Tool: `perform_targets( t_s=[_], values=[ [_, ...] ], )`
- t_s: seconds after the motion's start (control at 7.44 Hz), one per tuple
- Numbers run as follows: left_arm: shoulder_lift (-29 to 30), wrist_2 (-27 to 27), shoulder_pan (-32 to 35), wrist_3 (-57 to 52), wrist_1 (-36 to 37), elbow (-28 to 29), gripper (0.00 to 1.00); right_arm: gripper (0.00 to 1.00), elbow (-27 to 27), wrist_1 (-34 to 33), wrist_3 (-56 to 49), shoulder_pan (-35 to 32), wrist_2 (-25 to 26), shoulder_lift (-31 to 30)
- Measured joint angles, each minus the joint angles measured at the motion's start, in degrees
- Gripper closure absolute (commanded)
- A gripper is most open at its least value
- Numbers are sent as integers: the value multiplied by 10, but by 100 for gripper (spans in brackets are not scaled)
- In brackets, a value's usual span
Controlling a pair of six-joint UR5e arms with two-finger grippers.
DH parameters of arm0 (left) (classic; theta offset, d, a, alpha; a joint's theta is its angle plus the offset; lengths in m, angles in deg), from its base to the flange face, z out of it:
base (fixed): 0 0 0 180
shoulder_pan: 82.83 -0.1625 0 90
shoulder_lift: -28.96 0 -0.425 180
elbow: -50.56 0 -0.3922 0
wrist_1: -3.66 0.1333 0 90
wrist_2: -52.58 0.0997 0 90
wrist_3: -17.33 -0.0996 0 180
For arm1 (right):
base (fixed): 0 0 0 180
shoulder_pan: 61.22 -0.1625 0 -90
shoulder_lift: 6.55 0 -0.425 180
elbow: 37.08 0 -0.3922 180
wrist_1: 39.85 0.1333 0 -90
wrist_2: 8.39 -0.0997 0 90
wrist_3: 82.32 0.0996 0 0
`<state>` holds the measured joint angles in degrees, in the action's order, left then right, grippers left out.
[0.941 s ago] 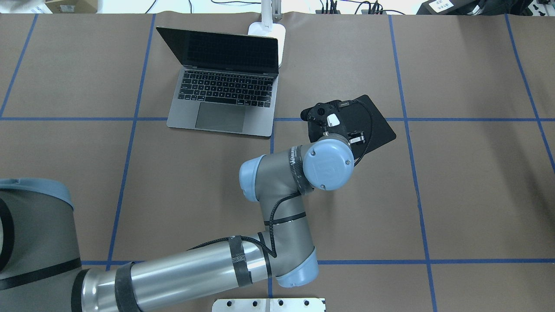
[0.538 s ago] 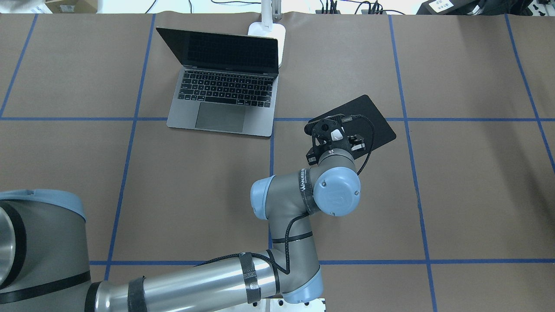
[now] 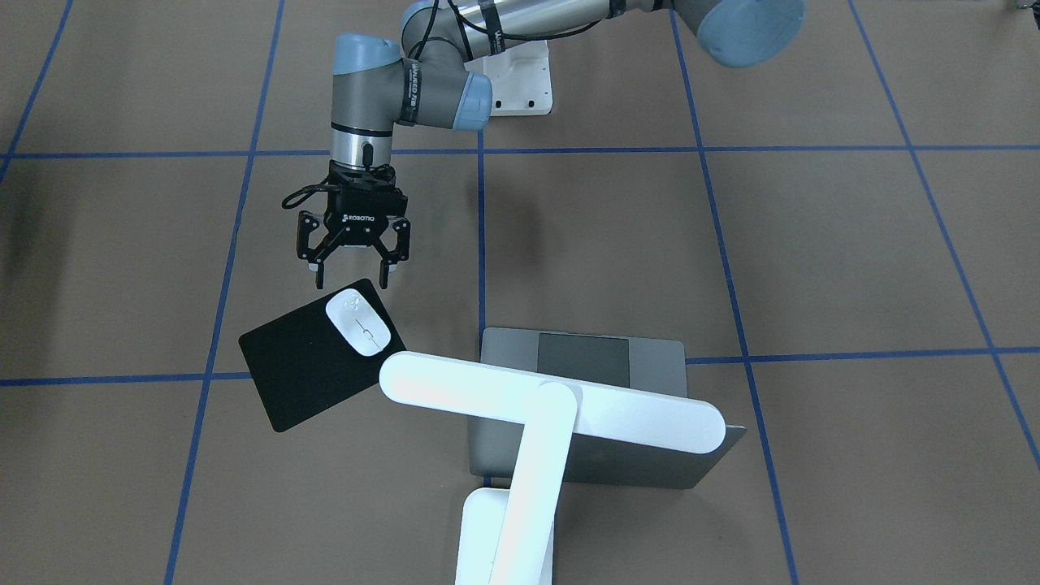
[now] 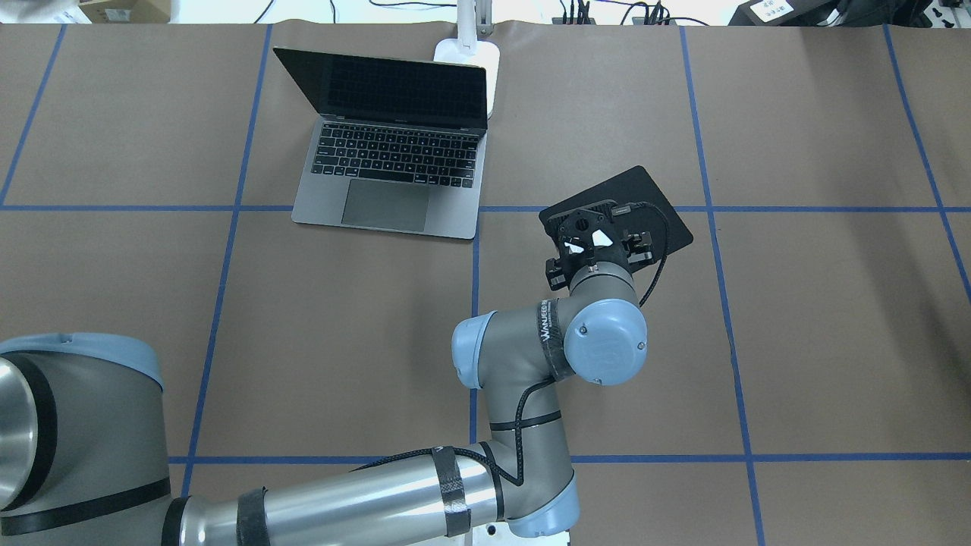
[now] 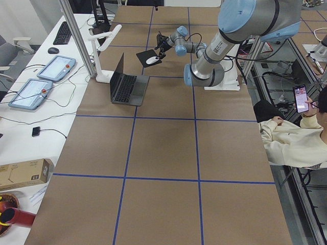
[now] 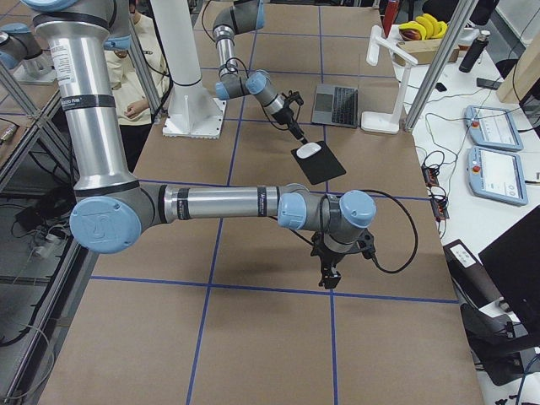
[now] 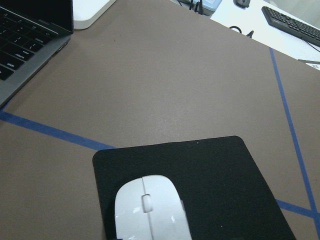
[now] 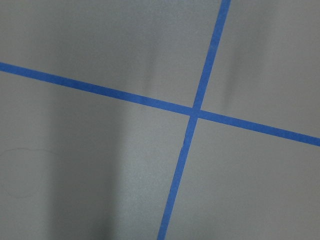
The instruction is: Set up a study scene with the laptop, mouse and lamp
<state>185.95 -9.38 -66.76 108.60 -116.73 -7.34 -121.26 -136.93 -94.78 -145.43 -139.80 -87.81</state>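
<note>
The white mouse (image 3: 356, 322) lies on a black pad (image 3: 301, 382), near the pad's corner on the robot's side; the left wrist view shows the mouse (image 7: 150, 210) close below. My left gripper (image 3: 350, 283) hangs open just above that corner, fingertips apart from the mouse. The laptop (image 4: 394, 163) stands open left of the pad. Behind it is the lamp (image 3: 552, 406), whose base (image 4: 474, 57) is at the table's far edge. My right gripper (image 6: 327, 274) shows only in the exterior right view, low over the table; it is open.
The white ribbed pedestal (image 3: 520, 77) stands at the robot's side. The right arm (image 6: 219, 202) stretches low across the table's right part. A seated person (image 5: 291, 138) holds a phone beside the table. Tablets (image 5: 38, 81) and a keyboard lie on a side desk.
The left gripper has barely moved, staying by the pad's near corner. Laptop, lamp and pad have stayed put.
</note>
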Motion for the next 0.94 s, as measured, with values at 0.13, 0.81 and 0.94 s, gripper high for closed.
perform_targets(
  t_s=[0.13,0.81,0.94],
  values=[
    [-1,-4,1,-19,2,-15,7,0,0,19,0,-3,2,-5],
    [-159,-204,54,-125,212,-324,4,0,1,38,26,-7,3,-10],
    [-195,-254,76,-150,265,-385,4,0,1,38,29,-8,3,-10]
  ],
)
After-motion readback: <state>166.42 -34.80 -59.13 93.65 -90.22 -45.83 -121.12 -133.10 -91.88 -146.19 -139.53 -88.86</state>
